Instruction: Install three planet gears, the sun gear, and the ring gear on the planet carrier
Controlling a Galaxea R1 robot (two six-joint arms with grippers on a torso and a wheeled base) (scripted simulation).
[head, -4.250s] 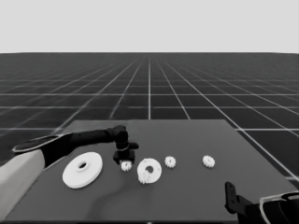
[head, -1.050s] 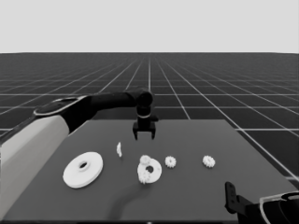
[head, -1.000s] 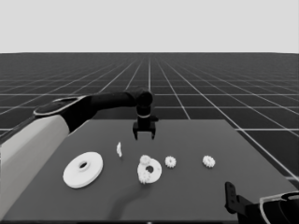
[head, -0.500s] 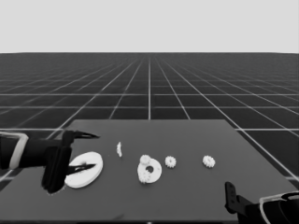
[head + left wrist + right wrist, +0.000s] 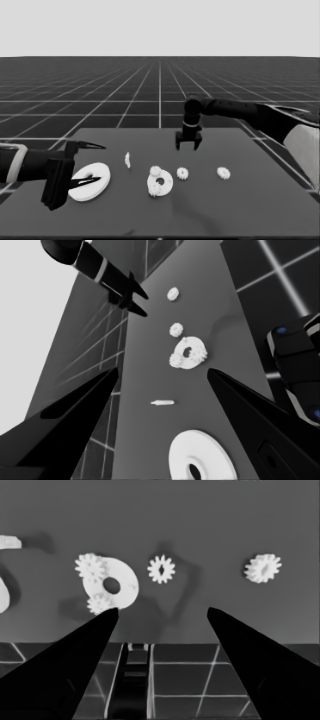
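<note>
Gears (image 5: 182,173) beyond right gripper (image 5: 188,146) (apart)

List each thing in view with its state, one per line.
Smaller round part: flat on table, two gears on it.
Loose gears: lying apart, not installed.
Larger round part: flat, not installed.
Thin white piece: lying loose.
Left gripper: open, waiting over the larger round part.
Right gripper: open, empty, above table.

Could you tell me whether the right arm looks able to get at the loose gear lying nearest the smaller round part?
Probably yes: the right gripper hangs open above the table's far side, and the gear lies alone with nothing over it.
</note>
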